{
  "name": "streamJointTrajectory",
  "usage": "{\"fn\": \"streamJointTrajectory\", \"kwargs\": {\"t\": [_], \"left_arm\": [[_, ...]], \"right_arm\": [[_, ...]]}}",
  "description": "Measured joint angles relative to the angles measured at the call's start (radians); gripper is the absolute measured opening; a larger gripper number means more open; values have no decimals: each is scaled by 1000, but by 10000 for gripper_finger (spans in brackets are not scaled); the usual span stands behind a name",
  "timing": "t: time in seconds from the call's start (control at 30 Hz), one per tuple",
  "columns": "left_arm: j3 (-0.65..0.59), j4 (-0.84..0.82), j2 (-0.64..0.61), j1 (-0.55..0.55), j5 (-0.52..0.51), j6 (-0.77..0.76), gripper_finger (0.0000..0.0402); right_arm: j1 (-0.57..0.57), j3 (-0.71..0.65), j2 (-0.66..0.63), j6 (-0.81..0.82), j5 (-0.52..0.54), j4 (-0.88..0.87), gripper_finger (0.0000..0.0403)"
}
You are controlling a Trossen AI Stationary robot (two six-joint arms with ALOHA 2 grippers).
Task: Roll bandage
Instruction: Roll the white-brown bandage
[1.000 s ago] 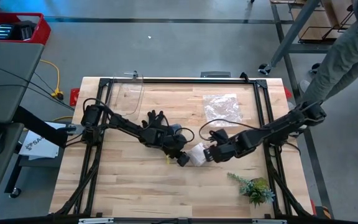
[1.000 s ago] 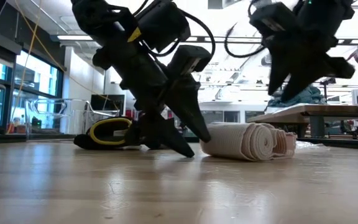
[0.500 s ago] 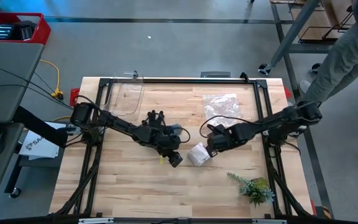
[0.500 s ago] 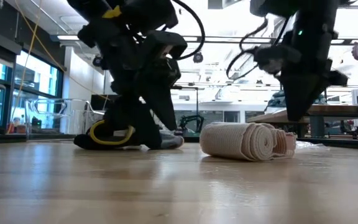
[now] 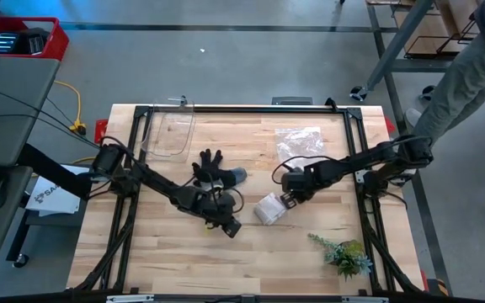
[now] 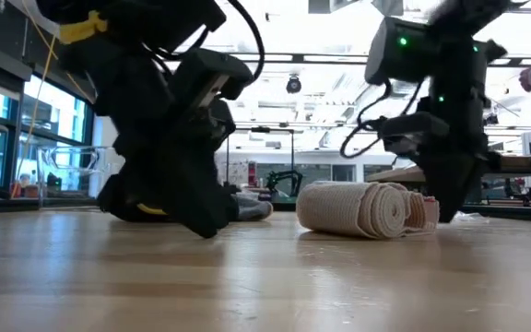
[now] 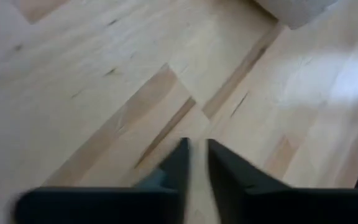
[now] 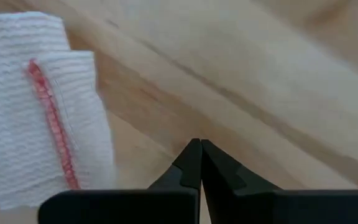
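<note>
The bandage [image 5: 269, 208] lies on the table as a thick white roll [image 6: 367, 208], resting on its side. Its loose end, crossed by a red stitched line [image 8: 50, 124], shows in the right wrist view. My right gripper [image 5: 290, 199] points down just off the roll's right end. It is shut, and its tips [image 8: 199, 147] stand over bare wood. My left gripper [image 5: 231, 227] is low over the table a little to the roll's near left. Its fingers [image 7: 196, 149] are a narrow gap apart with nothing between them.
A black-and-grey glove [image 5: 213, 172] lies behind the left gripper. A crinkly clear plastic bag [image 5: 300, 143] and a clear container [image 5: 171, 130] are toward the far edge. A small green plant [image 5: 343, 255] is at the near right. A person stands beyond the table's right corner.
My left gripper has drawn away from the roll toward the table's near left. Its fingers, spread before, now stand close together. My right gripper has come down beside the roll's right end and tipped more steeply downward. The roll has stayed where it was.
</note>
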Motion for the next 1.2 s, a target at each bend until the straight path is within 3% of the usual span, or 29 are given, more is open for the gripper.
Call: {"fn": "streamJointTrajectory", "kwargs": {"t": [0.07, 0.27, 0.43, 0.6, 0.9, 1.03, 1.2], "left_arm": [[-1, 23, 1, 5, -24, -21, 12], [1, 128, 8, 94, -15, 28, 1], [24, 168, 15, 149, 44, 52, 1], [41, 161, 16, 128, 119, 111, 0], [36, 165, 60, 83, 117, 71, 0], [38, 254, 108, 79, 131, 25, 0], [37, 234, 103, 79, 129, 47, 0]], "right_arm": [[0, -30, 1, 17, -35, 105, 0], [43, -60, 2, 120, -7, 277, 0], [74, -62, 3, 167, 10, 275, 0], [107, -61, 2, 216, 45, 283, 0], [115, -61, 2, 252, 65, 298, 0], [151, -60, 2, 356, 102, 348, 0], [212, -60, 1, 432, 134, 345, 0]]}}
